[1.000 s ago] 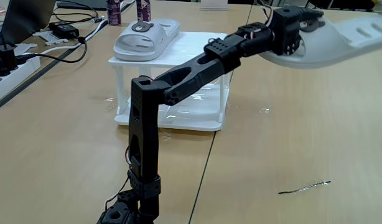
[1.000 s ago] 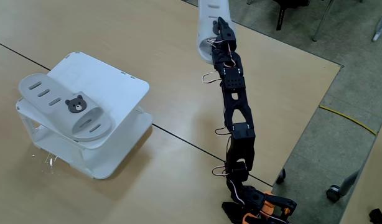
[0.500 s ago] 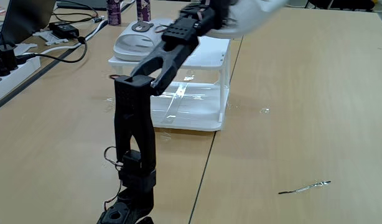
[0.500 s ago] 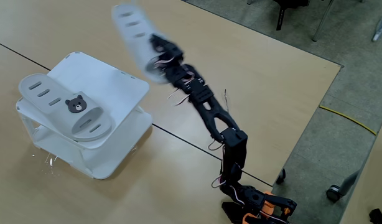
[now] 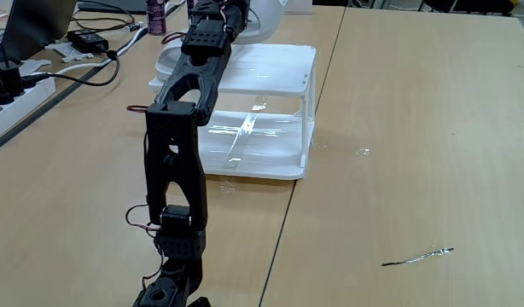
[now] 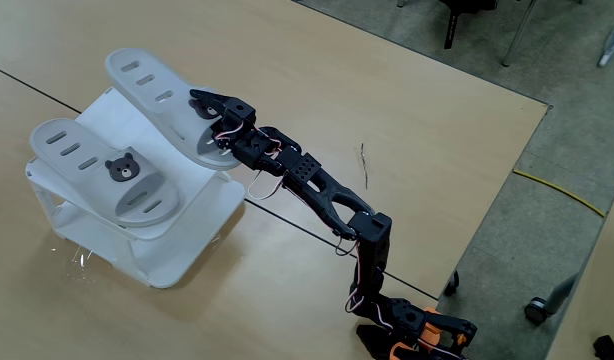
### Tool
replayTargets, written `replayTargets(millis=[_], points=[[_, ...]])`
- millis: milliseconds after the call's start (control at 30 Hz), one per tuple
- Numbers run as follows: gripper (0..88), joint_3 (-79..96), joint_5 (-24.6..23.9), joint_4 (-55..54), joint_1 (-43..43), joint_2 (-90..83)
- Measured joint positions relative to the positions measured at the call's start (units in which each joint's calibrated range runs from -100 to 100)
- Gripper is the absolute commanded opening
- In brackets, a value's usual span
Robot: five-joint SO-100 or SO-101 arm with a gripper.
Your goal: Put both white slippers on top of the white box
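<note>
White slipper (image 6: 152, 92) in the claw (image 6: 209, 127) overhangs the box (image 6: 219, 192) edge.

Arm (image 5: 181, 153) rises from bottom left of frame, reaching to the top edge over the white box (image 5: 270, 68). One slipper (image 5: 170, 61) on box top, mostly behind arm. Cables (image 5: 83, 51) upper left on worktop (image 5: 416, 128).

One slipper (image 6: 102, 170) flat atop white box (image 6: 192, 215); other slipper (image 6: 157, 95) above.

Matt rubber slippers (image 6: 102, 178), glossy plastic box (image 5: 270, 68), wood-look table (image 5: 416, 128)
</note>
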Motion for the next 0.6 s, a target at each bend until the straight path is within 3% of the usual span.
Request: replayTargets(millis=[233,600], points=[[0.8,-3.1,0.0,0.0,-0.1,5.0],[0.8,-22.6,0.0,0.0,-0.1,25.6]])
